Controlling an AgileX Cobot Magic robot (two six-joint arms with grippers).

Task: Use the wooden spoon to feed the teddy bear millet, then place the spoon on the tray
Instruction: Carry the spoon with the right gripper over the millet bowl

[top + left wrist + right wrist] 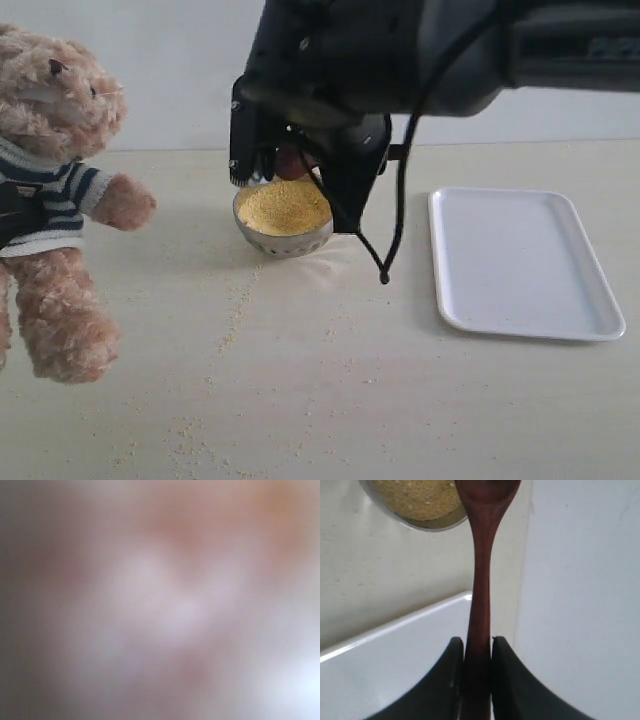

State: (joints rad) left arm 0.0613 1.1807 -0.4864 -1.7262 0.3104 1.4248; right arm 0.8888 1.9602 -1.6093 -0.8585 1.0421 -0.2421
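Note:
The teddy bear (55, 190), in its navy-striped shirt, stands at the far left. A steel bowl (283, 238) mid-table holds a mound of millet (284, 207). My right gripper (300, 172) hangs in the air to the right of the bowl, shut on the handle of the wooden spoon (291, 164). In the right wrist view the gripper (477, 645) clamps the spoon (480, 560), whose oval bowl reaches the rim of the steel bowl (437, 524) beside the millet (415, 495). The white tray (520, 265) lies to the right. The left wrist view is one pinkish-brown blur. A dark shape (12, 212) sits against the bear's shirt.
Stray millet grains (238, 310) trail across the table from the bowl toward the front edge. A black cable (385, 265) dangles from the right arm between bowl and tray. The tray's rim (395, 626) also shows in the right wrist view.

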